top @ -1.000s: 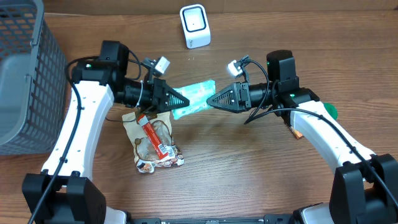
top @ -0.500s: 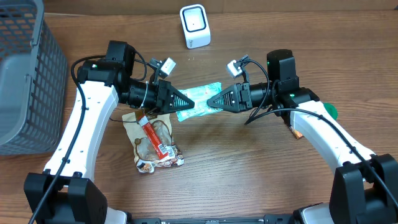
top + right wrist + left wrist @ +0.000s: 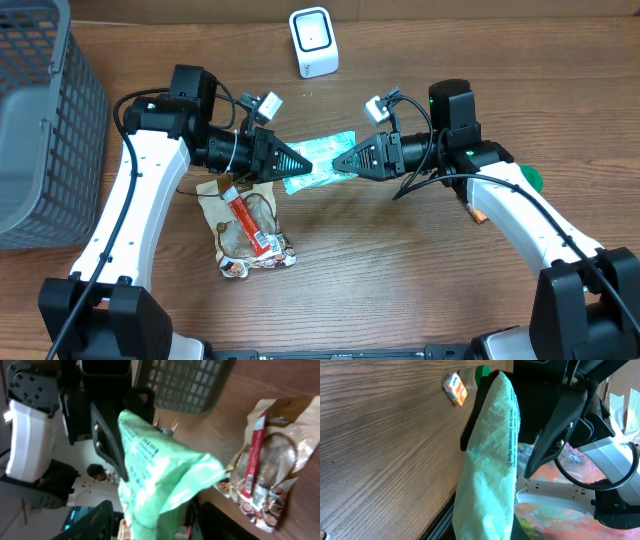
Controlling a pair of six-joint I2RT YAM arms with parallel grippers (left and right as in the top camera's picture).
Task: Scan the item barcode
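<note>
Currently held: packet [image 3: 322, 158], green, up off the bench [image 3: 420, 290], stretched between the two claw tips near the middle of the scene.
Left claw: left claw [image 3: 300, 160] is clamped tight on the packet's left end. Its wrist view shows the packet [image 3: 490, 470] running straight out of the grip.
Right claw: right claw [image 3: 338, 162] sits at the packet's other end, tips touching or around it. Can't tell if it is pinching or just loose round the wrapper.
Why two-handed: probably to pull the floppy wrapper flat so a printed code reads clean, or to hand it over for a better angle. That's a judgement.
Print: small text lines run along the packet edge in the left wrist view. No barcode made out in any view.
Scanner: white scanner [image 3: 313, 42] stands at the back of the bench, well apart from the packet, which is not presented to it yet.
Stage: regrip/orienting, scan not yet done (judgement).
Other stuff: snack bag [image 3: 245, 228] lies flat on the bench under the left arm, likely waiting its turn. Grey basket [image 3: 40, 110] at far left is probably the drop spot.
Risk: the thin wrapper could slip or crumple if one side lets go.
</note>
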